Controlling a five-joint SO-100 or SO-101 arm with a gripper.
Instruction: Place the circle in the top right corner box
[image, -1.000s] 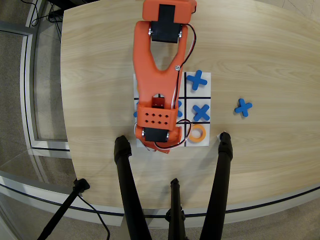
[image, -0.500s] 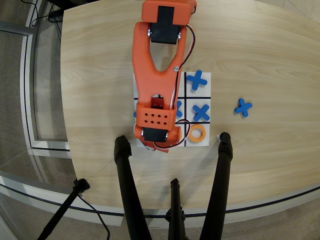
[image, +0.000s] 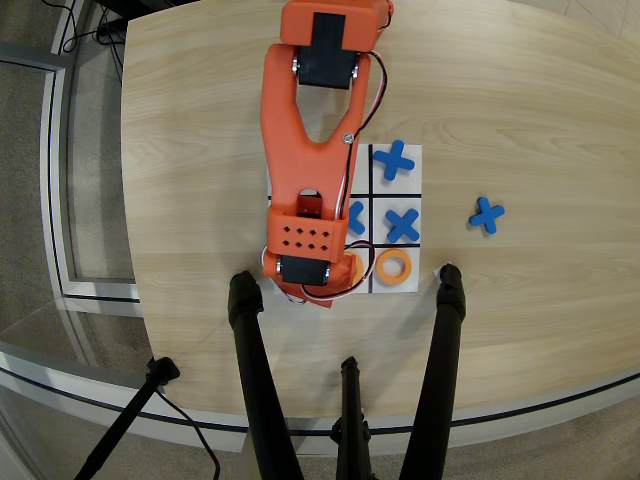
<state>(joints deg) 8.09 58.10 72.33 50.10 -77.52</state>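
Observation:
One orange circle (image: 396, 266) lies flat in the lower right cell of the white board (image: 412, 185) in the overhead view. An orange curved edge (image: 353, 268), seemingly another circle, peeks out beside the arm in the lower middle cell. The upper right corner box (image: 411, 149) in this view holds a blue cross (image: 395, 160). My orange arm (image: 305, 150) covers the board's left and middle columns. Its gripper (image: 315, 297) points down over the board's lower left edge, with the jaws hidden under the wrist.
Another blue cross (image: 402, 224) sits in the middle right cell, one (image: 354, 213) shows partly by the arm, and one (image: 486, 214) lies on the wooden table right of the board. Black tripod legs (image: 447, 330) stand at the table's near edge.
The arm's wrist has shifted slightly left and down, uncovering the orange curved edge in the lower middle cell. The ring in the lower right cell has stayed put.

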